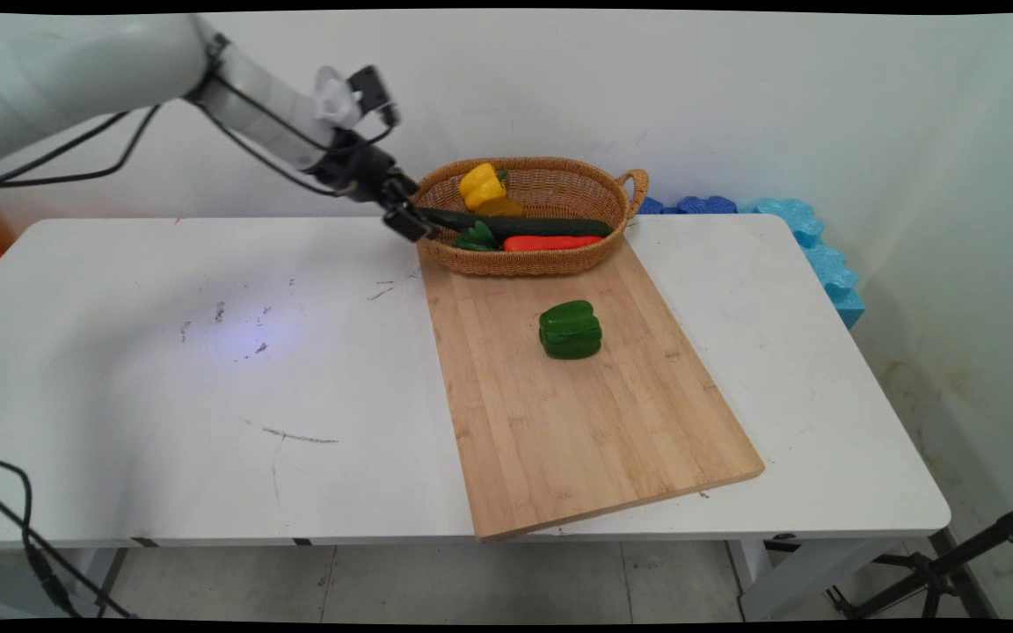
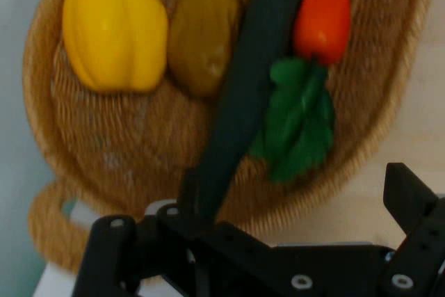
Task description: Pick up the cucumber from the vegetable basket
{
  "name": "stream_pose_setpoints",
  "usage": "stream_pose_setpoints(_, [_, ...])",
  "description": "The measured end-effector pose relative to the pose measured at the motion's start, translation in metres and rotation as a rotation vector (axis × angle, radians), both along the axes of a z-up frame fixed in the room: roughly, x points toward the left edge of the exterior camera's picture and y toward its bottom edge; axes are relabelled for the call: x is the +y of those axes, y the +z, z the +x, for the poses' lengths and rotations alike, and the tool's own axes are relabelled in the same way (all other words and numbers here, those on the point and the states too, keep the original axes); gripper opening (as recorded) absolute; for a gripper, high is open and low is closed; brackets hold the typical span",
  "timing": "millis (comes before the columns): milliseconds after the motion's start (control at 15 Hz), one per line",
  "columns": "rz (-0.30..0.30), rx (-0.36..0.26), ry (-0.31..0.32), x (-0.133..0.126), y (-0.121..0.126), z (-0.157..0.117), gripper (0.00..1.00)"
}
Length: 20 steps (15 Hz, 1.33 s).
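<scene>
Nearest, a wooden cutting board (image 1: 577, 413) carries a green pepper (image 1: 570, 330). At its twelve o'clock, the hand (image 1: 408, 215) is open near a dark cucumber (image 1: 515, 225) at the wicker basket's (image 1: 550, 260) nine-o'clock rim, beside a carrot (image 1: 550, 243) and yellow pepper (image 1: 481, 185).

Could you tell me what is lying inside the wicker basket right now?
The wicker basket holds a yellow pepper, a brownish potato-like item, a long dark cucumber and an orange carrot with green leaves. The basket floor beneath them is partly visible. The gripper is at its left rim.
</scene>
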<state>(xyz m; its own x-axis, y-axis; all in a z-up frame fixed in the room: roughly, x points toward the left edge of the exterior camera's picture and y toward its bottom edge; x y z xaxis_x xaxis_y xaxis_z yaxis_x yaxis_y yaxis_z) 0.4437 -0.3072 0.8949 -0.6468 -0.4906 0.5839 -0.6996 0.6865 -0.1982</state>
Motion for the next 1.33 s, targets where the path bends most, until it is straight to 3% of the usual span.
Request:
stream_pose_setpoints(667, [-0.049, -0.008, -0.054, -0.083, -0.025, -0.082, 1.0])
stream_pose_setpoints(1000, [-0.047, -0.021, -0.078, -0.118, -0.045, -0.116, 1.0])
stream_pose_setpoints(1333, [-0.026, -0.011, -0.063, -0.148, -0.063, -0.139, 1.0])
